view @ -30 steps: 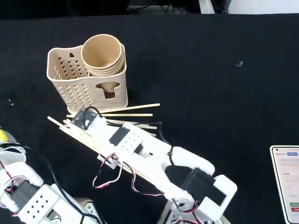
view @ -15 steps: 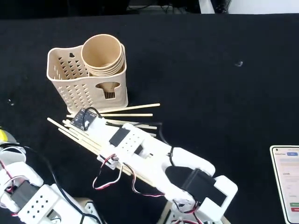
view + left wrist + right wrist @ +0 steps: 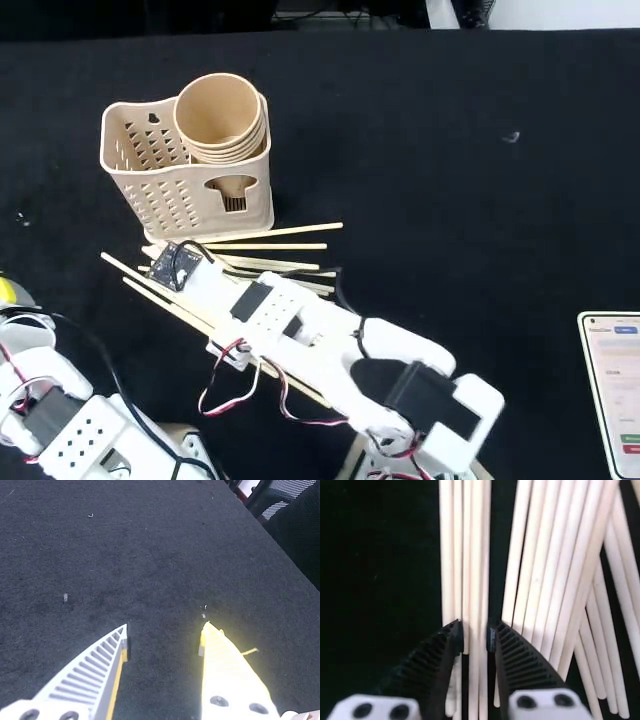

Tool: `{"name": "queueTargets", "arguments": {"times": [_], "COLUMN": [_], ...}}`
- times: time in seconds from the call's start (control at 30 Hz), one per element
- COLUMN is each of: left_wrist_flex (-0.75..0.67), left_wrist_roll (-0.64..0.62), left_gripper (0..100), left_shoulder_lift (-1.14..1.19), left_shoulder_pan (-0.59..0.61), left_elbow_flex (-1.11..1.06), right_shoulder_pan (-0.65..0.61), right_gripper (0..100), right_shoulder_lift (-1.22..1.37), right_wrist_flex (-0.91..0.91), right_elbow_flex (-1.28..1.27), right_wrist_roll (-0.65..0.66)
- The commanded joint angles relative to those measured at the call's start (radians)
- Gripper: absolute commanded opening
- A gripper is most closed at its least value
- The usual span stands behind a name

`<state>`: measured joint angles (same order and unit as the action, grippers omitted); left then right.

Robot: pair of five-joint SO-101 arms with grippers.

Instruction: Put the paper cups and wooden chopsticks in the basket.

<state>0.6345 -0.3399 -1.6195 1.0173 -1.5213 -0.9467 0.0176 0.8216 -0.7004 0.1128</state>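
Observation:
A stack of paper cups stands in one end of the beige perforated basket. Several wooden chopsticks lie scattered on the black table just in front of the basket. My right gripper is low over the left end of that pile. In the right wrist view the gripper is shut on a few chopsticks, while the other chopsticks lie loose beside it. My left gripper hangs open over bare table, and the left arm sits at the near left corner.
A phone lies at the table's right edge. The black table stretches to the right of and behind the basket. The right arm's body and wires lie over the near ends of the chopsticks.
My right gripper has slid slightly left and toward the near edge along the pile. The long chopsticks sticking out to the left shifted a little with it. The left arm is still.

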Motion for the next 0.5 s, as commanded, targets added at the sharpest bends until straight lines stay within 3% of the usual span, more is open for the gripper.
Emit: {"name": "queueTargets", "arguments": {"times": [0.0, 0.47], "left_wrist_flex": [0.003, 0.003], "left_wrist_roll": [-0.005, -0.005], "left_gripper": [23, 23], "left_shoulder_lift": [-0.012, -0.012], "left_shoulder_pan": [0.002, 0.002], "left_elbow_flex": [0.067, 0.065], "right_shoulder_pan": [-0.006, 0.012], "right_gripper": [2.8, 1.1], "right_shoulder_lift": [0.025, -0.205], "right_wrist_flex": [-0.002, 0.029], "right_elbow_flex": [0.047, -0.039], "right_wrist_roll": [0.005, 0.003]}}
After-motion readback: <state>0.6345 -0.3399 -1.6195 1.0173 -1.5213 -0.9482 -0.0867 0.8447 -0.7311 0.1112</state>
